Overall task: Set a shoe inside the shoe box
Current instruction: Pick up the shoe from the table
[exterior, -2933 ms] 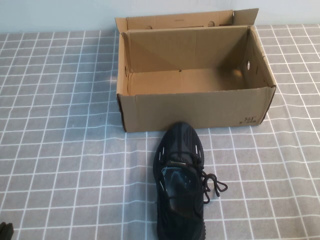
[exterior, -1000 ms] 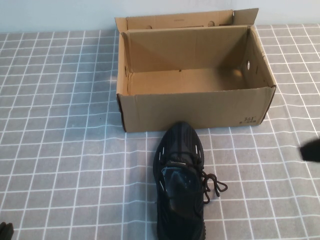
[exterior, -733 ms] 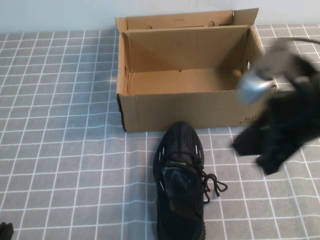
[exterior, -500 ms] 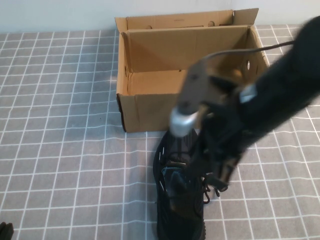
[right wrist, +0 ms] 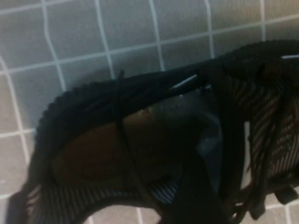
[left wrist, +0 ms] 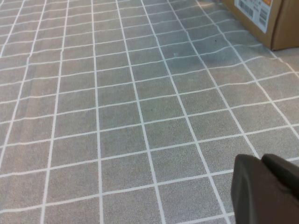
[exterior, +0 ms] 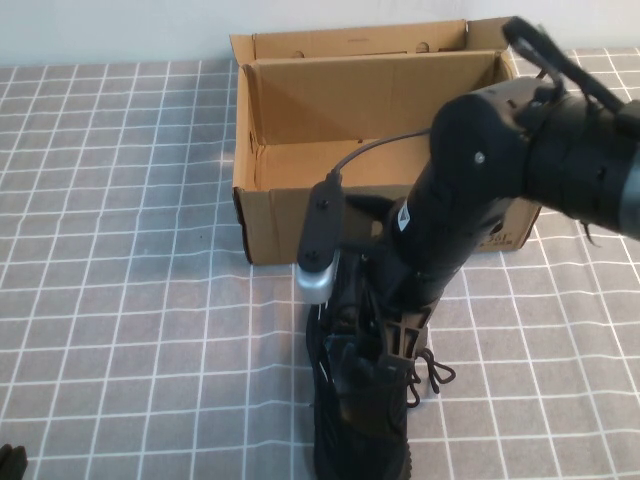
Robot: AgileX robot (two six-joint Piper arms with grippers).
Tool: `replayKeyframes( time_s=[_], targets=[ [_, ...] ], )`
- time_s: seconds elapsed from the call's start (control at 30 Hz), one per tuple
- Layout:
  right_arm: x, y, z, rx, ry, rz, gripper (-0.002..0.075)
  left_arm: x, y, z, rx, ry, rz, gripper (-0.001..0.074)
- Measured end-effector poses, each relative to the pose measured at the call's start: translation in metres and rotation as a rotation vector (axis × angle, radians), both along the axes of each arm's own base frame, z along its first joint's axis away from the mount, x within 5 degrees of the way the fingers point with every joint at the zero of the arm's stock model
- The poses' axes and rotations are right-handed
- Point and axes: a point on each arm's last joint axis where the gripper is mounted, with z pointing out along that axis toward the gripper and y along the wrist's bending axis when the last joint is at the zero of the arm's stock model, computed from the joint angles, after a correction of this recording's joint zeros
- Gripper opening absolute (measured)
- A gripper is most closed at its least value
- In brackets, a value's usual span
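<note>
The black knit shoe lies on the checked cloth just in front of the shoe box, toe toward the box. The brown cardboard box stands open and empty, its flap lid raised at the back. My right gripper has come down over the middle of the shoe, at its laces and opening; the right wrist view shows the shoe's collar and insole close up, with the gripper dark against the opening. My left gripper is shut and empty, low at the table's near left corner.
The grey checked tablecloth covers the whole table. A corner of the box with a printed label shows in the left wrist view. The right arm's bulk hides the box's front right corner.
The right arm has swung in from the right edge and come down over the shoe. The shoe, the box and the left arm have not moved.
</note>
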Motion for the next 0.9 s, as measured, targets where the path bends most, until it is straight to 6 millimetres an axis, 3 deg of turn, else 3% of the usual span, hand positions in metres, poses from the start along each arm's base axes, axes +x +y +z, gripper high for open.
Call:
replayKeyframes(
  time_s=[0.23,0.43,0.6,0.73,0.9],
  targets=[
    [0.008,0.003,-0.011,-0.022,-0.035,0.004,0.0405,0.000,0.000,0.000,0.000,0.000,0.000,0.0000],
    [0.011,0.004,-0.017,-0.031,-0.037,0.005,0.0346,0.000,0.000,0.000,0.000,0.000,0.000,0.0000],
    [0.011,0.006,-0.019,-0.027,-0.024,0.002,0.0232,0.000,0.000,0.000,0.000,0.000,0.000,0.0000],
    [0.009,0.006,-0.019,-0.018,-0.001,-0.001,0.0067,0.000,0.000,0.000,0.000,0.000,0.000,0.0000],
    [0.004,0.003,-0.009,-0.019,0.006,-0.027,-0.0001,0.000,0.000,0.000,0.000,0.000,0.000,0.0000]
  ],
)
